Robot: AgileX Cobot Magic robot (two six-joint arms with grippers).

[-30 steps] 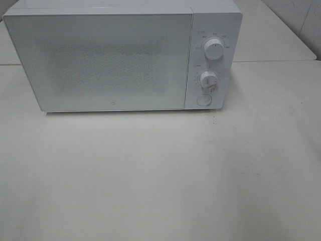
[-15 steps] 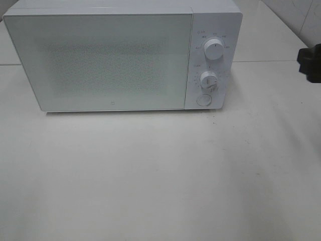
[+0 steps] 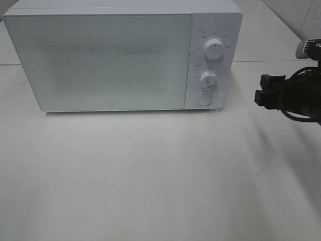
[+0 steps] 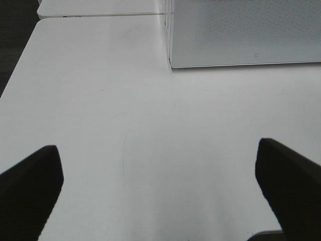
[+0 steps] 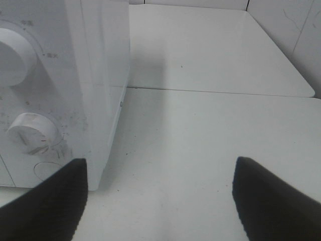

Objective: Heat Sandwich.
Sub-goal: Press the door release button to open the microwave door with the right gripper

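Right pincer has slid in toward the microwave, jaws apart, empty, touching nothing.

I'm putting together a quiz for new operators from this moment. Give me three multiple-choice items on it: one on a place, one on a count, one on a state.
1. Where is the right gripper?
A. Right of the microwave, level with its panel
B. On top of the microwave
C. Left of the microwave

2. How many knobs sit on the panel above the round button?
A. One
B. Two
C. Four

3. The door is:
A. Shut
B. Ajar
C. Wide open

Answers:
1. A, since the gripper comes in at the right edge of the high view, clear of the panel.
2. B, since one knob sits above the other, with the flat button below both.
3. A, since the door lies flush with the panel, with no gap showing.
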